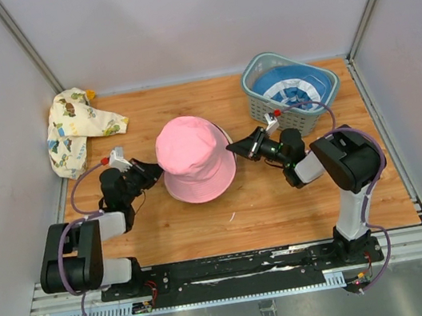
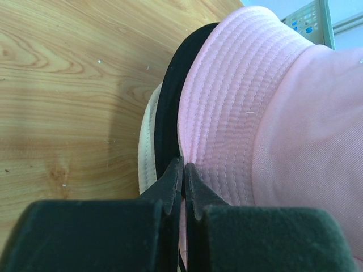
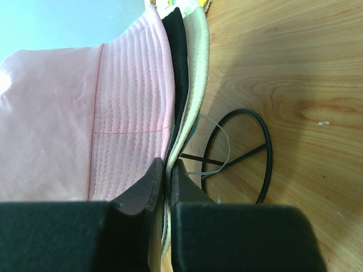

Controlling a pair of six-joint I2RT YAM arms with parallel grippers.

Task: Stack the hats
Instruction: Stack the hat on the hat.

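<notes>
DONE: soft pink fabric bucket hat [image 1: 193,157] tops black hat [image 2: 170,96], cream hat [image 2: 148,141], centre of wooden table [image 1: 283,202] | left gripper [image 1: 150,169], right gripper [image 1: 233,147]: jaws pinch its brim | LEFT: blue hat [image 1: 288,84] in grey-green slatted basket [image 1: 254,102]

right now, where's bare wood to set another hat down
Free: the far strip of table between the patterned cloth and the basket, and the near strip between the two arm bases, in front of the pink-topped hat stack. Crowded: the centre, where the left gripper and right gripper pinch the stack's brims from either side.
</notes>
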